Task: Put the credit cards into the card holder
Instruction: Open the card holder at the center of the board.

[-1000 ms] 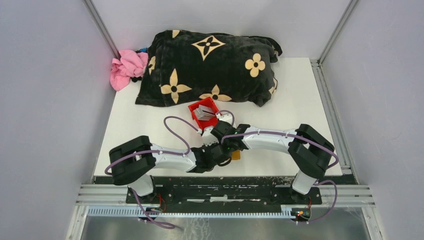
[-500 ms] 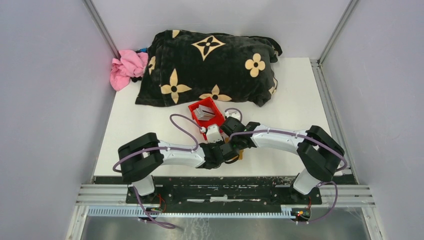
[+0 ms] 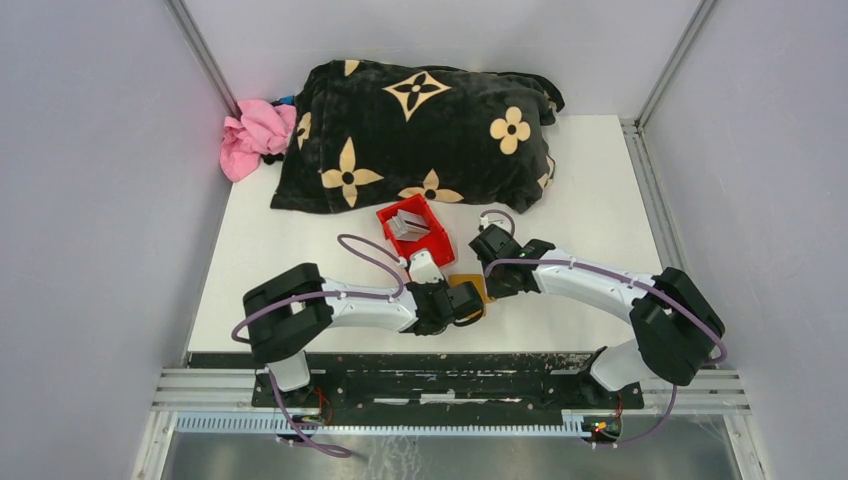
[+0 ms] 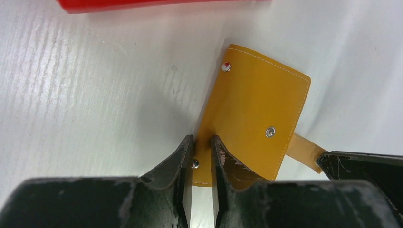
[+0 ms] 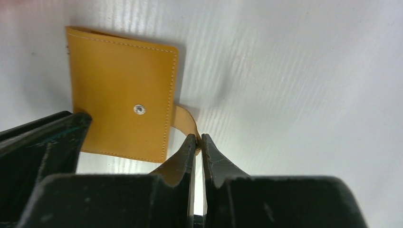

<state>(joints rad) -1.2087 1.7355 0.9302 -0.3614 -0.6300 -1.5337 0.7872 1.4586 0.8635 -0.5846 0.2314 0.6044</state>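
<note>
One card holder [image 4: 256, 109], left end effector [image 4: 202, 140] pinching edge, right end effector [image 5: 198, 138] strap [image 5: 186, 118]

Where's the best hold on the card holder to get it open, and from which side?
Take the strap. It is a thin tab sticking out past the card holder's edge, so come in from that side, as the right tool does. The flat body offers only its edges, and the left tool pinches a corner on the opposite side.
</note>
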